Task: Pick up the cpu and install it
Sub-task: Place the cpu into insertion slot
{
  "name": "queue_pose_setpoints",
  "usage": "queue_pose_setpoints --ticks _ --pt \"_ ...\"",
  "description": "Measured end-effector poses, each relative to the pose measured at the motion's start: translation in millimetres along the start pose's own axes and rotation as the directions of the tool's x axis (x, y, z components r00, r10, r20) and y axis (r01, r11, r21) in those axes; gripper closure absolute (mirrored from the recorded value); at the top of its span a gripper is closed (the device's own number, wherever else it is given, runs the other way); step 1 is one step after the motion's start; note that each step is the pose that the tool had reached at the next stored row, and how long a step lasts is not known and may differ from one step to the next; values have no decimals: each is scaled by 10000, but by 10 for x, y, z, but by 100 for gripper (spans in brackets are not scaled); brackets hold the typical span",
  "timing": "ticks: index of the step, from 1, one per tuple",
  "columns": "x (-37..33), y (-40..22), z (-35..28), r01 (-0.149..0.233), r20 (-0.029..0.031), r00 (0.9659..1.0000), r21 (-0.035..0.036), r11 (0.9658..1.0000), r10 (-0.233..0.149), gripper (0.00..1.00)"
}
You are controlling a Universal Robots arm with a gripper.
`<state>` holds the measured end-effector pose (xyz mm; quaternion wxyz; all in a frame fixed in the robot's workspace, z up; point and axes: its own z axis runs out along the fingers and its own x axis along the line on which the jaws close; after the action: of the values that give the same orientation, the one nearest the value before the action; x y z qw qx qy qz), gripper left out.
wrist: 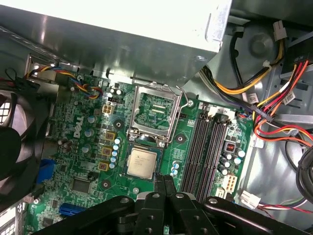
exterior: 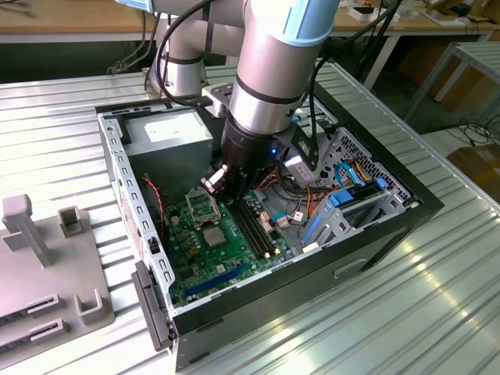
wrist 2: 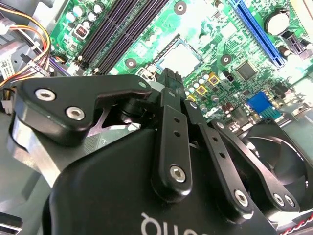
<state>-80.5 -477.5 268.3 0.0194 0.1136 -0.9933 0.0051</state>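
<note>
The cpu (wrist: 143, 163) is a small silvery square with a greenish rim. It lies flat on the green motherboard (wrist: 73, 147), right beside the open square metal socket frame (wrist: 154, 112). In the second wrist view the cpu (wrist 2: 180, 58) sits just beyond the tips of my gripper (wrist 2: 168, 74). My gripper (wrist: 164, 182) is shut, its two black fingers pressed together with nothing between them, hovering just above the board a short way from the chip. In the exterior view the gripper (exterior: 233, 195) reaches down into the open computer case, close over the cpu (exterior: 216, 234).
Black memory slots (wrist: 205, 147) run beside the socket. A power supply box (exterior: 168, 133) and bundled coloured cables (wrist: 274, 98) crowd one end of the case. A black fan (wrist: 14, 142) stands by the board. Blue drive brackets (exterior: 344, 207) and a grey fixture (exterior: 47, 258) lie to either side.
</note>
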Motion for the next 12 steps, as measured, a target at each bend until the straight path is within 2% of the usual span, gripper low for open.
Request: queue_pose_setpoints --ticks 12 --pt "0 0 0 90 1 10000 4 10000 -90 89"
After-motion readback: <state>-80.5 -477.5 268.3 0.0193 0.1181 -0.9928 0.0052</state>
